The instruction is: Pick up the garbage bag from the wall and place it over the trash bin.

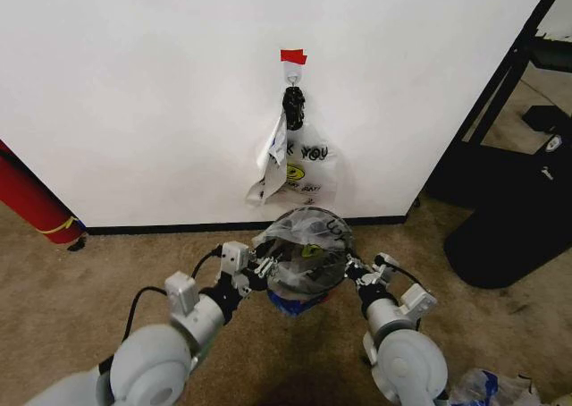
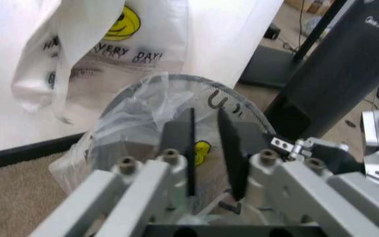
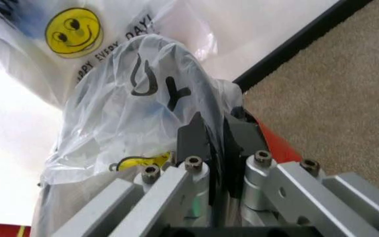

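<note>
We see the bin (image 1: 304,281) on carpet (image 1: 89,308) just in front of the wall (image 1: 134,84), close to the black baseboard (image 1: 161,228). The bag (image 1: 308,236) is draped over the bin's top, clear plastic bulging above the rim; black lettering + bit of yellow print show on it. Blue patch of plastic low at the bin's foot. In the right wrist view, red base (image 3: 278,145) peeks out beside the bag (image 3: 136,113).

L gripper (image 1: 261,268) at bin's left rim, R gripper (image 1: 351,269) at right rim, both at about the same height, arms reaching in from near edge of the head view.

L wrist view: fingers (image 2: 183,143) narrow, small gap between; film of bag (image 2: 143,113) lies right by them, but we can't tell if any is pinched. R wrist view: fingers (image 3: 193,138) nearly together, pressed into plastic at the rim; a grip on it looks likely, not certain.

On the wall, 2nd bag (image 1: 299,169) w/ smiley + "THANK YOU" hangs from hook (image 1: 293,77) under red tape (image 1: 293,56), directly above the bin. Red cylinder (image 1: 31,200) leans at wall's left end. Big black rounded obj (image 1: 514,227) stands to the right, well apart.
</note>
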### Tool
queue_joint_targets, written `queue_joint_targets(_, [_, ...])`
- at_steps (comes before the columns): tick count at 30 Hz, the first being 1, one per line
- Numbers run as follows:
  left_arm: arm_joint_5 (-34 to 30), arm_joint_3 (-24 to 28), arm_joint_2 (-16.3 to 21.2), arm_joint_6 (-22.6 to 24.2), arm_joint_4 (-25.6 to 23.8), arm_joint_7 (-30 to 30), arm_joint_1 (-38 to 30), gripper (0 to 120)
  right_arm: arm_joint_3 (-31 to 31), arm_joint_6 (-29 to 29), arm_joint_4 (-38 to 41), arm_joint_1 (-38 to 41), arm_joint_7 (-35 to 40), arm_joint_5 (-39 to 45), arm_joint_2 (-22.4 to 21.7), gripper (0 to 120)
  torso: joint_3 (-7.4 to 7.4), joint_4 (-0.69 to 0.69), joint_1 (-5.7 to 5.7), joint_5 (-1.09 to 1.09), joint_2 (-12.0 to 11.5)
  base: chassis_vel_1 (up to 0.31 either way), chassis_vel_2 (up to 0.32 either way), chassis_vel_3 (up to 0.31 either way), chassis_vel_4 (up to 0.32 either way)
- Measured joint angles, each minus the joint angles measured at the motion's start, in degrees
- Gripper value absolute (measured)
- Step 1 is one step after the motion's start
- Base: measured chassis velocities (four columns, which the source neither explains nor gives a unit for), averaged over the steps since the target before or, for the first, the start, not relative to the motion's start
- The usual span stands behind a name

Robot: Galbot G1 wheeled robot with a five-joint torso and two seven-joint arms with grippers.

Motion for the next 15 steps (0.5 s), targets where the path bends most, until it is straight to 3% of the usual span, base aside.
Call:
queue_joint_targets(3, [-5.0,3.9,0.2,3.1,1.1,-2.4,-6.4,0,-0.2,0.1,-0.6,0.4,-0.1,0.0,0.4,1,0.00,-0.01,0.00,0.01,0.0,0.000,0.000,0.000,0.000])
queue_joint_targets(11, [-15.7,20.4,-3.4,14.9,6.8,-13.2,-25.1,0,-0.4,0.0,-1.3,0.6,-0.3,-1.7,1.4,1,0.00,-0.02,0.00,0.00,0.0,0.000,0.000,0.000,0.000])
queue_joint_targets(15, [-18.0,24.9,-5.6,17.5,9.9,-16.2,-30.8,0,-0.2,0.3,-1.4,0.4,-1.3,-2.6,1.1,1,0.00,-0.01,0.00,0.01,0.0,0.000,0.000,0.000,0.000])
